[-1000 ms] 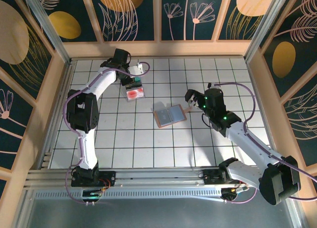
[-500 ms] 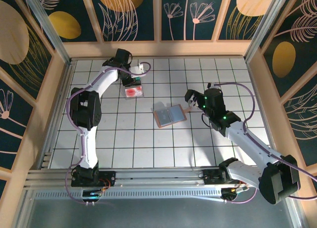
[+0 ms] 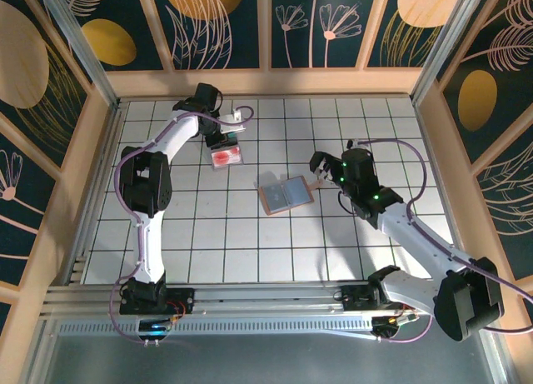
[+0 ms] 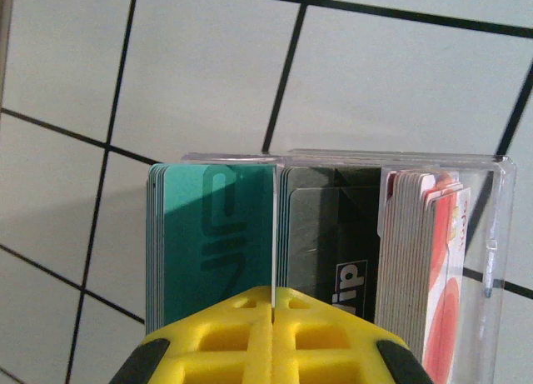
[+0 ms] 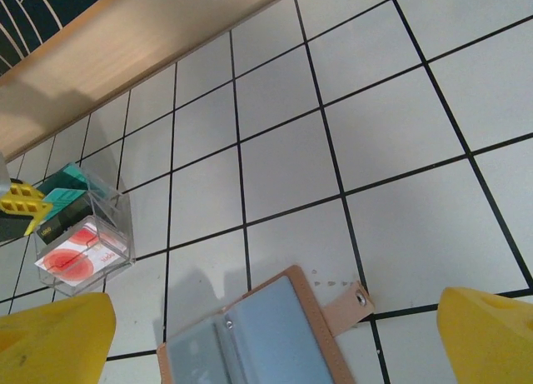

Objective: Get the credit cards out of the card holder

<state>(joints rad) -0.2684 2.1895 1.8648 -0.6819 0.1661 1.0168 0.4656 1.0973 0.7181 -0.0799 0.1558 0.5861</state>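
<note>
The card holder (image 3: 286,195) lies open on the tiles, tan with greyish-blue pockets (image 5: 258,338) and its snap tab (image 5: 356,302) out to the right. My right gripper (image 3: 319,166) hovers open just to its right, yellow fingers (image 5: 491,334) spread wide. Credit cards stand in a clear box (image 3: 226,157): a teal stack (image 4: 212,234), a dark stack (image 4: 329,234) and a red-and-white stack (image 4: 437,259). My left gripper (image 4: 274,294) is shut right over the box. A thin pale edge runs up from its tips between the teal and dark stacks; card or box divider, I cannot tell.
The clear box (image 5: 79,242) sits near the far wooden wall (image 5: 125,51), with my left gripper (image 5: 23,202) at its far end. White gridded tiles (image 3: 250,242) stretch between the holder and the arm bases.
My left gripper has shifted slightly, closer over the box's far end. The right arm and the holder have stayed put.
</note>
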